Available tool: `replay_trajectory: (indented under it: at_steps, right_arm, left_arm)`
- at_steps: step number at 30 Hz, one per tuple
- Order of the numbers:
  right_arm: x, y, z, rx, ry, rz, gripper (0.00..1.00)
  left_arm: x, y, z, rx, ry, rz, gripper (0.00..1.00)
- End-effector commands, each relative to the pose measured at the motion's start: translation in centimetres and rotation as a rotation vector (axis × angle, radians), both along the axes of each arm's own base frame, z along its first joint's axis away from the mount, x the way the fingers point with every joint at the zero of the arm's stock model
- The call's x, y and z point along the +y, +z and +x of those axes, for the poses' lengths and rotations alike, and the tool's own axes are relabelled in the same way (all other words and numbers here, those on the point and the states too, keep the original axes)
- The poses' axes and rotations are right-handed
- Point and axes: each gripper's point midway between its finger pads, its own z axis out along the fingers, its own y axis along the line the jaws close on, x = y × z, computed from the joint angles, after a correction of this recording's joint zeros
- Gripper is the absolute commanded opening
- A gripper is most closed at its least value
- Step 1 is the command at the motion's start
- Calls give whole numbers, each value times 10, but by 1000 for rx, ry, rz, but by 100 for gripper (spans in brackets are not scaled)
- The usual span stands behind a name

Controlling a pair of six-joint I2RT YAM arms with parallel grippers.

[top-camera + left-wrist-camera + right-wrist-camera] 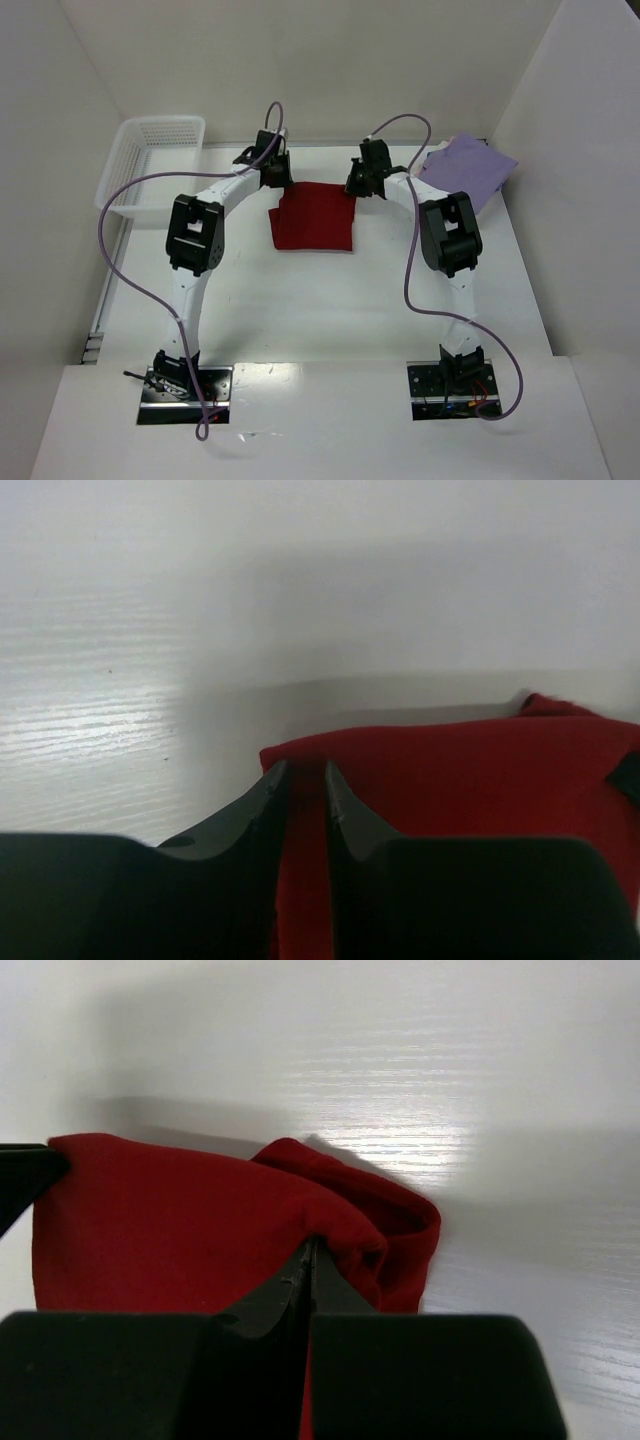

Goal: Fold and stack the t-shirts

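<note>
The dark red t-shirt (pixel 313 218) lies folded in the middle of the table, with both grippers at its far edge. My left gripper (pixel 277 178) sits at the far left corner. In the left wrist view its jaws (pixel 303 770) stand slightly apart over the flat red cloth (pixel 470 770), which shows in the narrow gap. My right gripper (pixel 360 183) is at the far right corner. In the right wrist view it (pixel 310 1245) is shut on a bunched fold of the red shirt (pixel 180 1220). The folded lavender t-shirt (pixel 468 168) lies at the far right.
A white mesh basket (pixel 150 160) stands at the far left against the wall. White walls enclose the table at the back and on both sides. Purple cables loop above both arms.
</note>
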Motion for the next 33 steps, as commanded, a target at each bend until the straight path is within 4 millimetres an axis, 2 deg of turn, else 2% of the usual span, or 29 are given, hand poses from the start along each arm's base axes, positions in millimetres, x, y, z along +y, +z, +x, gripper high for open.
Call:
replay_trajectory:
  at_steps: [1,6,9,12,13,14,15,16,17,18,19,21,22,23,24,25,26,28,30,31,32,33]
  right_arm:
    - [-4,9,7,-38,-11,-16,1]
    - [-7,-2,-2,1,-11,-29,1]
    - [-12,1,-2,-8,-14,-58,1]
    - [-18,31,-3,-46,-27,-69,1]
    - [-20,54,-4,-86,-37,-63,2]
    - [-26,64,-5,-99,-47,-59,4]
    - [-28,76,-7,-121,-56,-58,4]
    - [-31,90,-9,-145,-67,-58,8]
    - [-33,115,-15,-191,-69,-42,12]
    - [-35,126,-19,-207,-70,-36,15]
    - [-36,134,-23,-220,-71,-31,20]
    - [-37,151,-36,-248,-69,-2,27]
    - [-40,152,-41,-239,-70,19,32]
    - [-40,142,-50,-212,-55,20,41]
    - [-39,147,-58,-211,-53,41,43]
    - [-40,145,-62,-208,-59,48,45]
    - [-38,131,-73,-173,-43,66,56]
    - [-39,131,-82,-180,-30,96,77]
    - [-35,104,-101,-114,13,112,100]
    - [-35,103,-103,-117,14,113,100]
    - [-37,89,-111,-85,12,103,100]
    - [-38,84,-113,-73,12,100,100]
  left_arm:
    - [4,-4,2,0,-15,58,30]
    - [7,-17,-8,47,-16,72,32]
    - [9,-14,-12,54,-34,92,33]
    - [14,13,-14,23,-31,111,34]
    - [17,34,-15,-9,-21,111,37]
    - [18,45,-18,-24,-20,106,40]
    - [19,55,-21,-40,-26,110,51]
    - [21,76,-28,-68,-25,102,55]
    - [22,87,-31,-88,-23,96,58]
    - [24,95,-35,-101,-29,99,63]
    - [26,119,-43,-137,-26,89,71]
    - [28,117,-57,-126,-38,83,76]
    - [30,131,-64,-144,-31,71,78]
    - [26,130,-71,-134,-55,53,79]
    - [28,117,-82,-100,-64,55,79]
    - [27,124,-88,-113,-73,44,79]
    - [26,120,-95,-95,-81,30,80]
    - [20,106,-118,-50,-127,-15,85]
    - [10,97,-138,-18,-191,-107,88]
    - [11,107,-140,-67,-196,-142,95]
    - [12,85,-156,-16,-188,-161,98]
    - [12,85,-157,-38,-189,-165,100]
